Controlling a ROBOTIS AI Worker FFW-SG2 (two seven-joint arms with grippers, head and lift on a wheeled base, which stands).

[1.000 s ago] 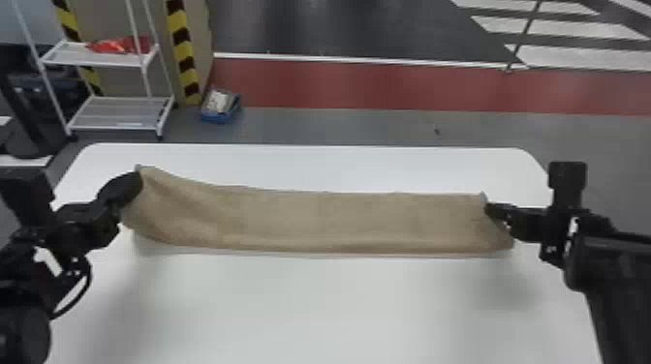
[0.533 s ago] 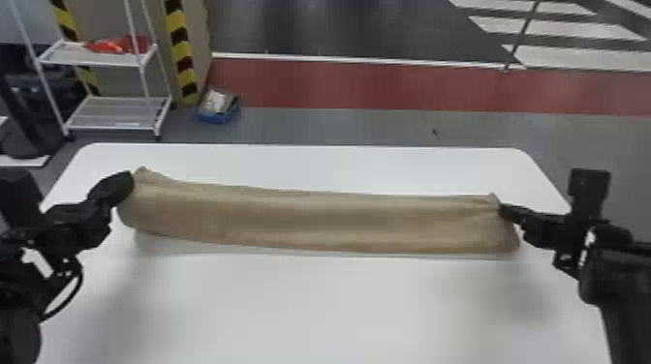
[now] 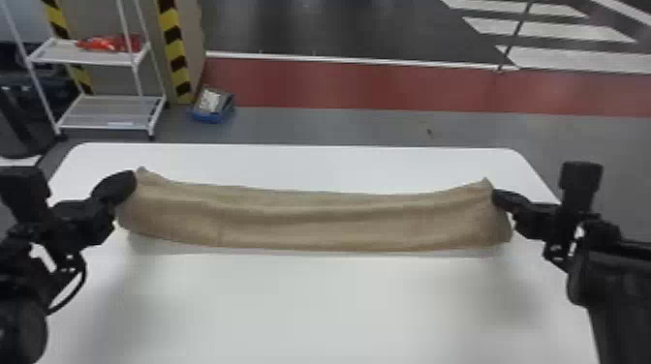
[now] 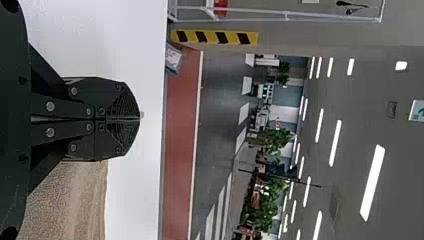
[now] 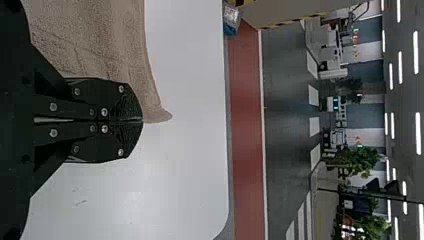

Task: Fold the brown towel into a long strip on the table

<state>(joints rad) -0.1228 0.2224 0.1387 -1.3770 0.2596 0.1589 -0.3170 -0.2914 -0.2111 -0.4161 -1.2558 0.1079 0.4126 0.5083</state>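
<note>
left pincer (image 3: 128,183): clenched, a scrap of cloth at its tips in the left wrist view; right pincer (image 3: 497,195): likewise clenched, a corner of cloth poking past its fingertips in the right wrist view; both grasp the brown towel (image 3: 310,222), one at each end; the towel spans between them as a long, narrow band, both ends raised into small peaks at the far side, the middle sagging slightly; whether its near edge touches the tabletop (image 3: 319,310) cannot be told; the work appears well advanced, the step in hand judged to be carrying the held edge over to lay a lengthwise fold; recommended: raise and lower both arms at one pace, at equal height, with light, even tension; excess pull may slip a corner free, slack may leave a ridge along the middle; bring the held edge down flush with the opposite one, ends square, and let go only once the cloth lies flat; beyond the far side, a white shelf rack (image 3: 87,113) and a blue tray (image 3: 211,115) stand on the floor, clear of the work.
</note>
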